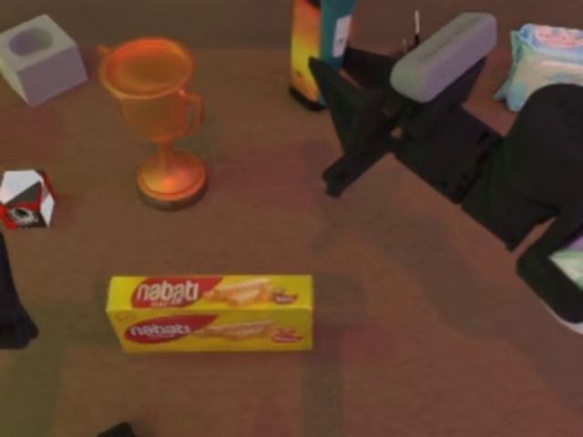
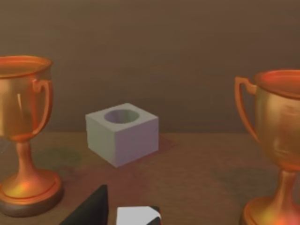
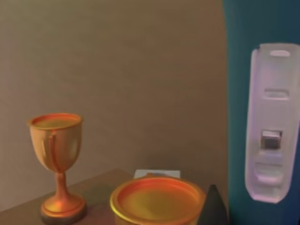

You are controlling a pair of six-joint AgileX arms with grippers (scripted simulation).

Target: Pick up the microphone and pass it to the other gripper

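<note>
Two arms: the left one is parked at the table's left edge, the right one is at work at the far right.
Right gripper (image 1: 326, 126): reaches from the right toward the table's far middle, with a grey rounded block on its wrist.
Right jaws: spread wide, holding nothing.
Microphone (image 1: 338, 20): upright at the far edge, right of centre, only partly in the top view. Its head is out of sight.
Microphone close up: in the right wrist view the teal handle (image 3: 239, 93) with its white strip (image 3: 272, 122) is very near the camera.
Microphone and gripper: the far finger is just beside the handle. Contact cannot be told.
Neighbour: an orange-and-black pack (image 1: 305, 50) is just left of the microphone.
Left gripper (image 1: 11, 305): barely in view. Whether its jaws are spread cannot be told.
Trophy (image 1: 159, 100): upright, left of centre.
Grey block (image 1: 41, 59): far left corner, with a round hole on top.
Cube (image 1: 25, 198): near the left edge.
Biscuit box (image 1: 209, 312): lying flat, near the front.
Wipes pack (image 1: 547, 55): far right corner.
</note>
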